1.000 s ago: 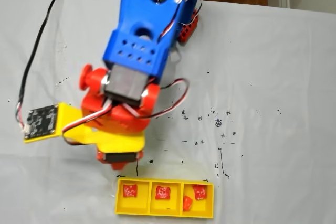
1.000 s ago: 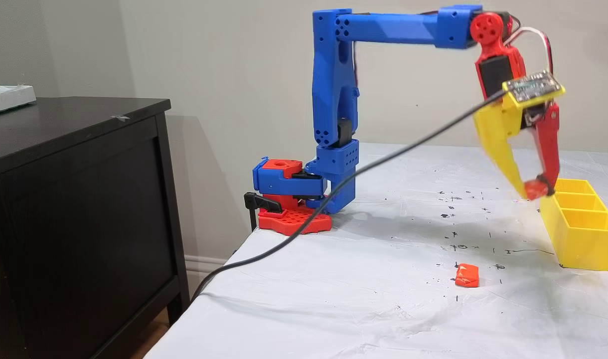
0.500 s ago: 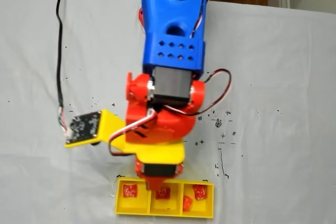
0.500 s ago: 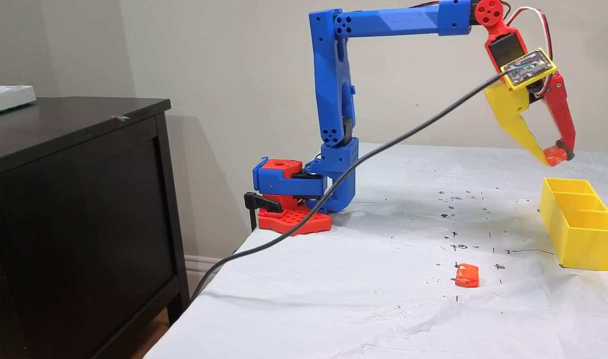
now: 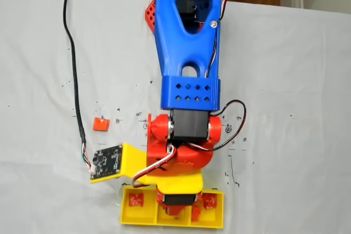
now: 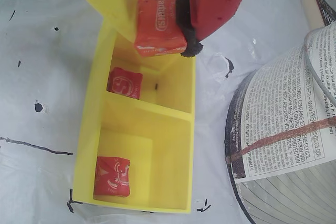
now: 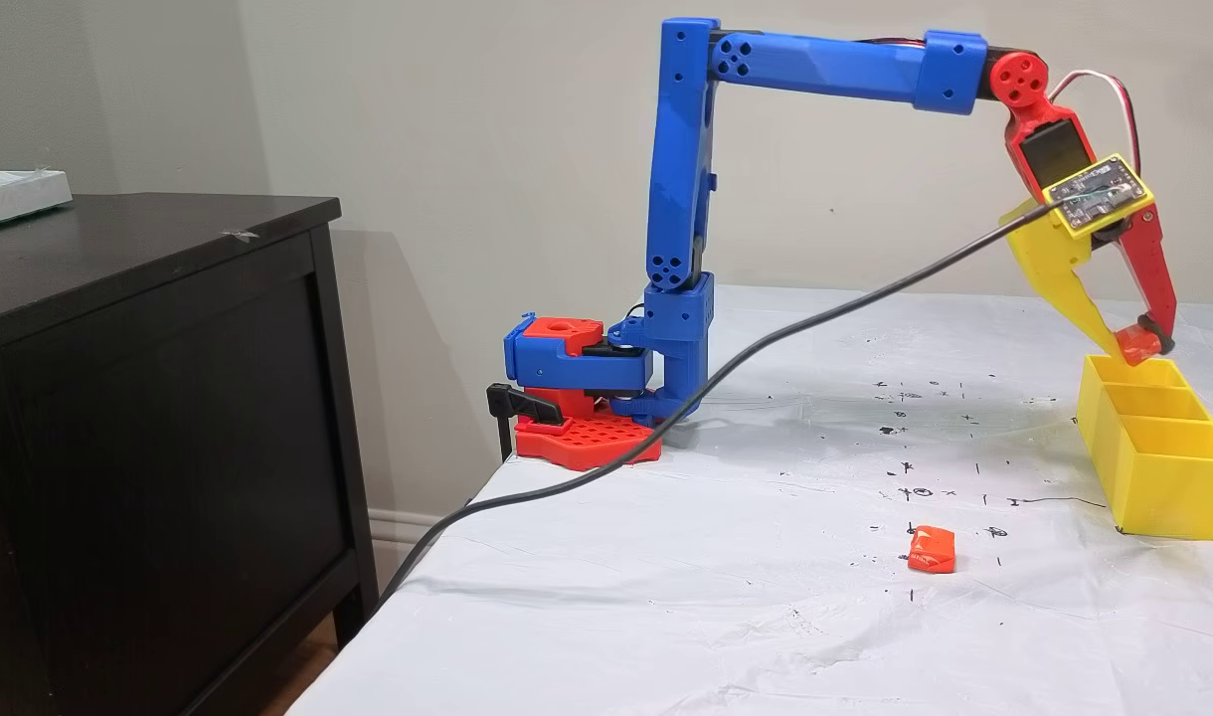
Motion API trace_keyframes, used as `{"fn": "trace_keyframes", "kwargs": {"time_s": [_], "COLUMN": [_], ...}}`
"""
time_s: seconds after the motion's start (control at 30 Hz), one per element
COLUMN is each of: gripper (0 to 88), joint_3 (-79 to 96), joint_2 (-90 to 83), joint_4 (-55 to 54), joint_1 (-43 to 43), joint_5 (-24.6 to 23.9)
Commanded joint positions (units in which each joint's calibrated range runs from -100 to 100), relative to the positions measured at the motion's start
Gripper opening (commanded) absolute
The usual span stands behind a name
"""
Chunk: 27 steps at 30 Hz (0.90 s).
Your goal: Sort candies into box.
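My gripper (image 6: 160, 40) is shut on an orange candy (image 6: 155, 22), pinched between the yellow finger and the red finger's black pad. In a fixed view the gripper (image 7: 1135, 346) hangs just above the far end of the yellow box (image 7: 1158, 467). The wrist view shows the box (image 6: 89, 129) below, with one red candy (image 6: 124, 83) in its middle compartment and another red candy (image 6: 112, 176) in the near one. A loose orange candy (image 7: 932, 549) (image 5: 100, 124) lies on the table, left of the arm in a fixed view. The arm hides the box's middle (image 5: 131, 216) there.
A roll wrapped in printed paper (image 6: 286, 145) stands close beside the box. A black cable (image 7: 716, 363) runs from the wrist board across the table and off its edge. The arm's base (image 7: 577, 398) sits at the table's back. A dark cabinet (image 7: 149, 378) stands on the left.
The arm swung over to the box and brought the orange candy, still held, to just over its far end.
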Motion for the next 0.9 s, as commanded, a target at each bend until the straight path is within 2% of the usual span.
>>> {"fn": "trace_keyframes", "kwargs": {"time_s": [0.0, 0.6, 0.87], "gripper": [0.2, 0.4, 6.3], "joint_3": [-6.0, -7.7, -8.9], "joint_2": [-0.6, 2.0, 2.8], "joint_4": [-0.2, -1.6, 0.1], "joint_1": [-0.6, -0.3, -0.2], "joint_5": [0.8, 0.6, 1.1]}}
